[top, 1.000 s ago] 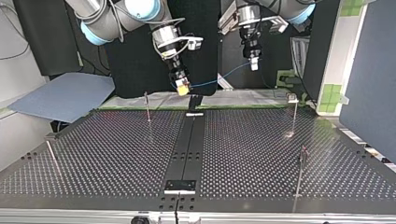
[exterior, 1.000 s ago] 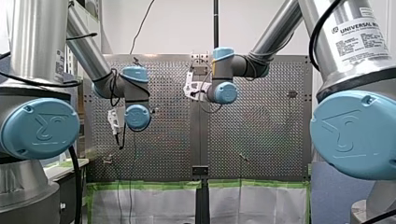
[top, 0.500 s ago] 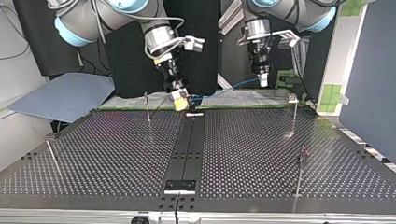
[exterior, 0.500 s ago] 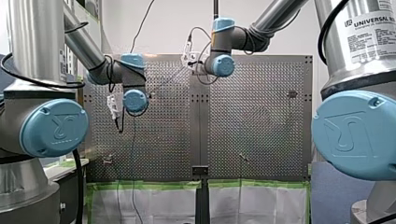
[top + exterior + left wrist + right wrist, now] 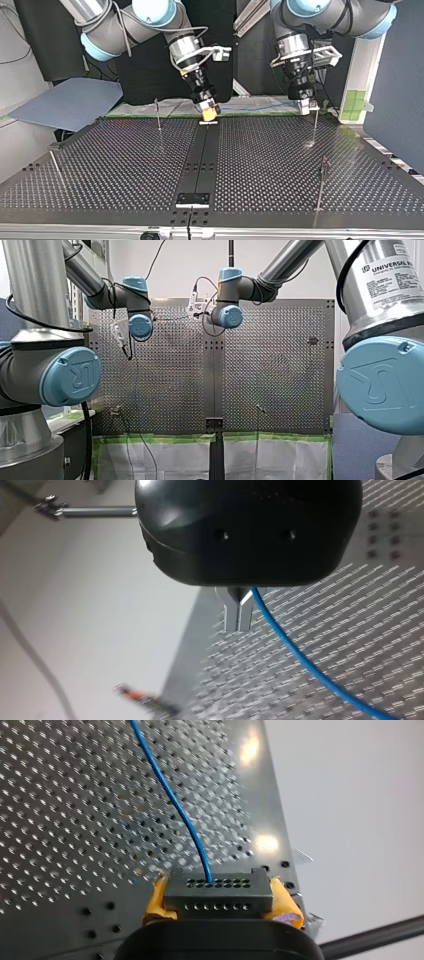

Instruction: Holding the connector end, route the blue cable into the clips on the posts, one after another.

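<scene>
The connector (image 5: 218, 891) is clamped in the right claw (image 5: 207, 106) at the far edge of the desk (image 5: 125, 165). The blue cable (image 5: 300, 661), stretched along that edge, is pinched by the left claw (image 5: 239, 616) beside the corner post (image 5: 315, 125).

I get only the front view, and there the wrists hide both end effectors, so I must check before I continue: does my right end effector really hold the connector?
Observer: Yes. In the right wrist view the right end effector clamps the dark connector block between its yellow pads.
Operator: Where does the blue cable leave it?
Observer: From one hole in the row farther from the end effector, then it runs off over the perforated plate.
Operator: And where is the left end effector?
Observer: In the top view it hangs close beside the top of the clip post at that view's right. I cannot tell if the cable is in the clip.
</scene>
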Controlling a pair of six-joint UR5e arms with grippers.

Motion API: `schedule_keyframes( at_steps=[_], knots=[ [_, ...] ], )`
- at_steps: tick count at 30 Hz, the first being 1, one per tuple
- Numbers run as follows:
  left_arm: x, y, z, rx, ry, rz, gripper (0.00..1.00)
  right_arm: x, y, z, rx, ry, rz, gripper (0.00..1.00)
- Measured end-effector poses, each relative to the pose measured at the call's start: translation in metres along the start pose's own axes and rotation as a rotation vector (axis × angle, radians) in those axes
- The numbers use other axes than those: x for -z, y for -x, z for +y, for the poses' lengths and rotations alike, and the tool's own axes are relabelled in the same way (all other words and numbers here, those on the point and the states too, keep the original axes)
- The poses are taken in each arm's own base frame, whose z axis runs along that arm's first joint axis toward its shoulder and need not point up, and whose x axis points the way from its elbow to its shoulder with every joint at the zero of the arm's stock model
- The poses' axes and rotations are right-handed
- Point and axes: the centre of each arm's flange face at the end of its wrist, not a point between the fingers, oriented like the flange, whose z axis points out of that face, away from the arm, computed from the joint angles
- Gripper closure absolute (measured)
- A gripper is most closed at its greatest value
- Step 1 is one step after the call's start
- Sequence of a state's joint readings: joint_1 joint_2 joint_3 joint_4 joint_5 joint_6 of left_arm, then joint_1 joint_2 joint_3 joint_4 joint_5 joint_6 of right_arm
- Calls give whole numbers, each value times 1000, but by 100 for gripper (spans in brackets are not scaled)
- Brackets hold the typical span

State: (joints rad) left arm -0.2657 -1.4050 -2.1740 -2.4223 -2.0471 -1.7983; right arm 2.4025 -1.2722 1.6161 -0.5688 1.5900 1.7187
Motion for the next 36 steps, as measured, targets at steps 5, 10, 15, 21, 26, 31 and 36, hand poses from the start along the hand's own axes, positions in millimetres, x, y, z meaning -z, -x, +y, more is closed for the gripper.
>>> schedule_keyframes(
  at_steps=[5, 10, 15, 21, 26, 31, 36],
  knots=[
    [-15, 23, -3, 32, 7, -27, 98, -7, -2, -6, -6, -15, 4, 100],
    [-27, 38, -7, 44, 5, -32, 98, -16, -14, -14, -34, -51, 21, 100],
    [-38, 51, -10, 44, 9, -36, 98, -24, -28, -21, -55, -80, 23, 100],
    [-53, 70, -13, 38, 20, -41, 98, -35, -49, -26, -65, -94, 51, 100],
    [-65, 86, -14, 32, 35, -48, 98, -43, -62, -26, -72, -96, 65, 100],
    [-77, 102, -15, 27, 41, -51, 98, -50, -74, -26, -77, -97, 75, 100],
    [-85, 112, -14, 19, 42, -45, 98, -59, -71, -30, -89, -105, 57, 100]
  ],
)
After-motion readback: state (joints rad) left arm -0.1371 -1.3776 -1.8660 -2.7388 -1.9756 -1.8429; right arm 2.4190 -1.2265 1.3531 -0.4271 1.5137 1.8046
